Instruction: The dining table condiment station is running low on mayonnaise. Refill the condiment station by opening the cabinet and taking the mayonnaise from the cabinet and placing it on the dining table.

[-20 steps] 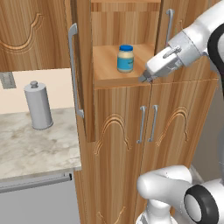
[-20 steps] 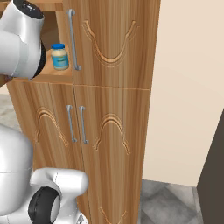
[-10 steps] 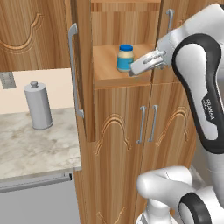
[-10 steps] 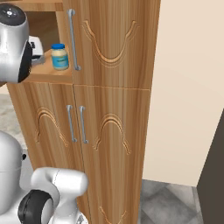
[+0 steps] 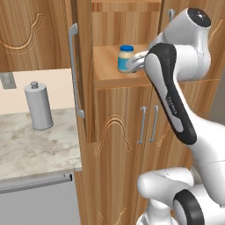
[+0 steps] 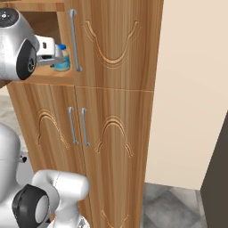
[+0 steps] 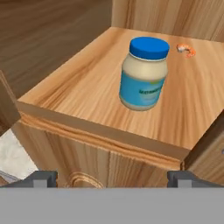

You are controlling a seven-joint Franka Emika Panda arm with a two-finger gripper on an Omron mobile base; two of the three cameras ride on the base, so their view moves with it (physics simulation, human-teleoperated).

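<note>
The mayonnaise (image 5: 125,58) (image 6: 63,59) (image 7: 144,74), a small jar with a blue lid, blue label and cream body, stands upright on the open shelf of the wooden cabinet (image 5: 107,75) (image 6: 116,44). The left upper door (image 5: 82,66) is swung open; the right one is closed. My gripper (image 5: 133,65) (image 6: 54,59) (image 7: 112,179) is level with the shelf, just in front of the jar, and open. In the hand view the jar stands ahead of the fingertips (image 7: 42,178), apart from them, with the shelf's front edge between. The dining table is out of view.
A small orange shrimp (image 7: 187,50) lies on the shelf behind the jar. A grey canister (image 5: 38,105) stands on the marbled counter (image 5: 30,145) left of the cabinet. Lower cabinet doors with short handles (image 5: 147,125) are closed below the shelf.
The hand has swung left and up to the shelf, from beside its edge to right in front of the jar. The jaws stayed open and the jar did not move.
</note>
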